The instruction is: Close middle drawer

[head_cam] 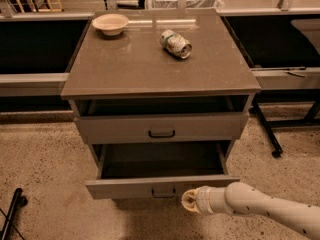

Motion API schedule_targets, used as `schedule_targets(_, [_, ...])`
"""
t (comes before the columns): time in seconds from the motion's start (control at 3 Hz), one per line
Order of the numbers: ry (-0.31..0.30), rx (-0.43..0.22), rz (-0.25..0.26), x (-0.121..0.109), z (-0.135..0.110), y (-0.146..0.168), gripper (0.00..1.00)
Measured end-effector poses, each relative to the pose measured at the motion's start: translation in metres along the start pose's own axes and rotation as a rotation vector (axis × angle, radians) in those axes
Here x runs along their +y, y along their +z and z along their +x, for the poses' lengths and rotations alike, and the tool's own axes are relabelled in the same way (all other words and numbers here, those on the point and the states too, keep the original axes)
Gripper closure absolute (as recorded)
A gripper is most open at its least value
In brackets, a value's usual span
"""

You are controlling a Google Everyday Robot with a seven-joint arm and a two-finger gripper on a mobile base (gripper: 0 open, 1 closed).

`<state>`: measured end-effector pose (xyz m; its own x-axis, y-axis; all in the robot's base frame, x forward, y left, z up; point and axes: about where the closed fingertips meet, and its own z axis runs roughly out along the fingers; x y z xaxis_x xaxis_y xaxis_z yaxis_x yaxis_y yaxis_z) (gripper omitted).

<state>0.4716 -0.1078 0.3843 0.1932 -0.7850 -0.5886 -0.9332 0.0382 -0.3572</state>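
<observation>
The hand (191, 202) hung low at the tip of the arm (260, 211), which reached in from the right. It was nearly closed, its fingers drawn together into a pale, rounded end. Just up and to the left of it was the front of the middle drawer (130, 188), pulled well out of the cabinet with its dark inside showing bare. The small pull (163, 192) lay just left of the hand and slightly higher. The hand sat at the lower edge of that front, but contact could not be made out.

That spot looked chosen for pushing rather than grasping. Closing needs only a flat shove on the front, and a point near the pull, close to the centre line, should send the drawer in straight instead of skewing it.

Higher above the hand, the top drawer (125, 128) also stood a little way out. A push aimed too high might therefore catch the wrong front. Well above and beyond the hand, on the bench (150, 69), a bowl (110, 23) rested far to the left and a can (176, 43) lay on its side. Both were clear of the work, though a hard slam could set the can rolling.
</observation>
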Motion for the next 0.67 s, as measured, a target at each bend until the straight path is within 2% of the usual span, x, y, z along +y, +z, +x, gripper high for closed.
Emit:
schedule_targets(0.33, [0.019,0.013,0.065,-0.0211,0.0111,-0.0030,0.00])
schedule_targets(0.67, [0.018,0.015,0.063,-0.0214,0.0105,-0.0021,0.01])
